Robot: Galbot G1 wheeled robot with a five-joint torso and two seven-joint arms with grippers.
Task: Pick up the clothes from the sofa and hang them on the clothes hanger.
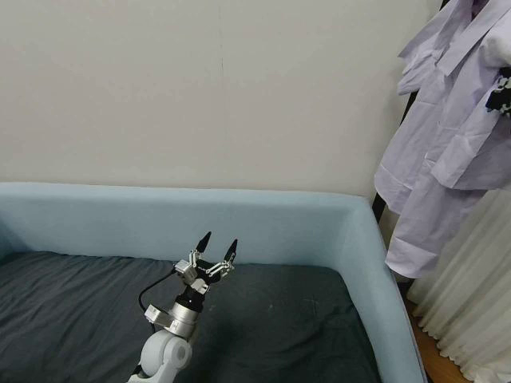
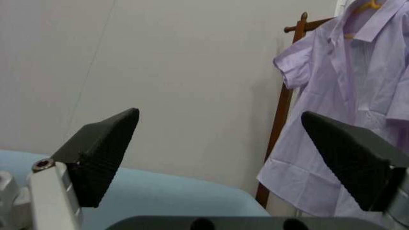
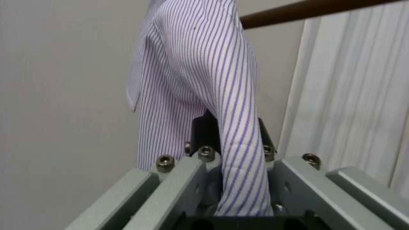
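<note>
A pale purple striped shirt (image 1: 447,136) hangs at the upper right, beside the sofa's end. In the left wrist view the shirt (image 2: 357,96) drapes from a yellow hanger (image 2: 364,5) on a brown wooden rack (image 2: 281,110). My right gripper (image 1: 501,89) is raised at the shirt's right side. Seen from its own wrist, the right gripper (image 3: 233,139) is shut on a fold of the shirt (image 3: 198,72) just under the rack's wooden bar (image 3: 307,9). My left gripper (image 1: 217,243) points upward over the sofa seat, open and holding nothing (image 2: 219,115).
The light blue sofa (image 1: 239,211) has a dark grey seat cushion (image 1: 80,303) and stands against a plain wall. A white curtain (image 1: 479,319) hangs to the right of the rack, behind the shirt (image 3: 345,96). Wooden floor shows at the lower right corner.
</note>
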